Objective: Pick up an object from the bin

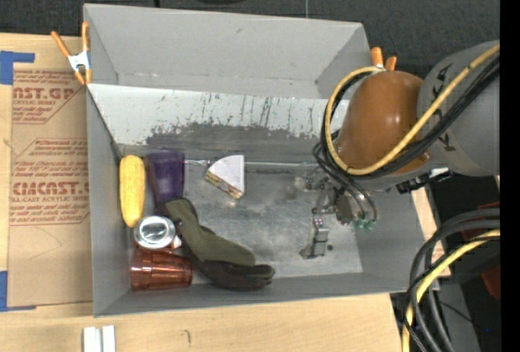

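- Fingers [317,245] low in the right part of the bin [244,58], pointing down at bare, scuffed grey floor. Whether they are spread or closed: cannot tell from this angle.
- Above them, the wrist with its rounded orange cover [378,127], looped by yellow and black cables [331,119]; the arm comes in over the bin's right wall.
- Second nearest thing: a pale wedge [227,174] with a tan edge, lying to the left of the fingers and farther toward the back wall, apart from them.
- Nearest: a dark olive glove [215,249], limp, stretched along the floor from the left cluster toward the middle; its near end stops short of the fingers.
- The rest crowd the left side, well apart from the fingers:
- a purple cup [168,173] by the back wall,
- a yellow corn cob [132,189] just beside it, along the left wall,
- a silver can [154,232], top facing up, touching the glove,
- a red-brown cup [161,269] on its side in the front left corner, just under the can.
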### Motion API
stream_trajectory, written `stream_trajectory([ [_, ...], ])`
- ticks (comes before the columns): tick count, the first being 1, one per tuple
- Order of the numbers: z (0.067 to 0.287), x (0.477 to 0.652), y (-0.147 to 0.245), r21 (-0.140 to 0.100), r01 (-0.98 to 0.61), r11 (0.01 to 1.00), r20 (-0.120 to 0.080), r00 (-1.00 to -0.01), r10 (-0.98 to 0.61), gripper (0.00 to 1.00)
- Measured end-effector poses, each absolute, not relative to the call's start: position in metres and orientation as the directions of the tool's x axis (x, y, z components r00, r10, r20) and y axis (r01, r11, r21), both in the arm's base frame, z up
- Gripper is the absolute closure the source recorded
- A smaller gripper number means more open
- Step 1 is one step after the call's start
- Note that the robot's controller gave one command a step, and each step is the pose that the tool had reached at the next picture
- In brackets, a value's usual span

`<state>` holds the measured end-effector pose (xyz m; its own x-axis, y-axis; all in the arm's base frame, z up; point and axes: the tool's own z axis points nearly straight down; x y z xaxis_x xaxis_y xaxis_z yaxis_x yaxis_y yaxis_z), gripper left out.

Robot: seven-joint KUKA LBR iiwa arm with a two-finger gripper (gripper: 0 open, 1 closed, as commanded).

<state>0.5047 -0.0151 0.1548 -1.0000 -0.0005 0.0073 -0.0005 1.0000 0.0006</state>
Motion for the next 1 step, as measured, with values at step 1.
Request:
stream_trajectory([
  [1, 0.1590, 0.5067, -0.0152, 0.000, -0.001, 1.000, -0.001, -1.000, -0.001, 0.00],
])
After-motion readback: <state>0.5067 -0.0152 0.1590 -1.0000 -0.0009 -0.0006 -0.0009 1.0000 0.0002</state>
